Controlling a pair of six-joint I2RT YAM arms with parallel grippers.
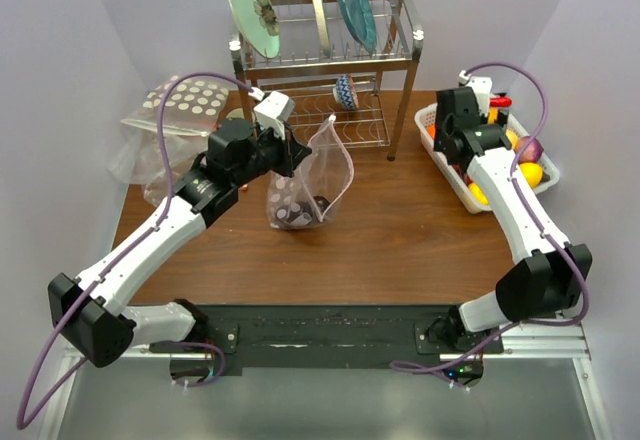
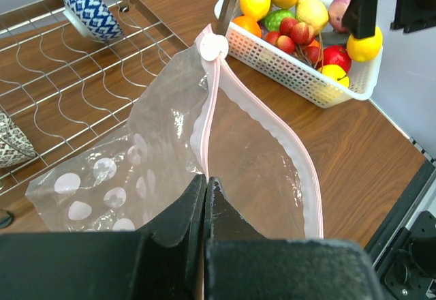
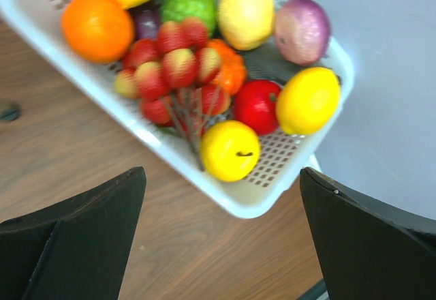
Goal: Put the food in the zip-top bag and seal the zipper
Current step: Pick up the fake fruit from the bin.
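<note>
- Plastic front and centre in the top view: zip-top bag (image 1: 312, 185) standing mid-desk (image 1: 400, 250), propped up by the left claw (image 1: 292, 155) clamped on its near-left mouth edge. Some dark bits (image 1: 297, 217) down at the bottom, too murky to name. Right claw (image 1: 452, 145) hanging over the white basket (image 1: 425, 118) at the far right, well apart from the bag.
- Left wrist view: left claw pinched fully together on the bag's rim, right at the pink zipper (image 2: 210, 109). Mouth gaping wide, zipper nowhere near pressed closed. Basket off in the background with the rest of the food (image 2: 286, 24) piled inside.
- Right wrist view: right claw spread wide, gripping nothing, poised above the basket's near corner. Yellow fruit (image 3: 230, 150) lined up between the fingers, red berry cluster (image 3: 174, 68) and orange (image 3: 97, 27) just beyond.
- Worries from here, just my guess:
  - Glossy round fruit, so easy to squirt out of an off-centre pinch.
  - Packed tight too, so a fair chance of shoving neighbours or snagging the berry stems on the way down.
  - Floppy bag held at one spot only, so likely to fold shut or tip over under a clumsy drop.
  - Long carry across the desk as well, plenty of room to lose the piece halfway.
</note>
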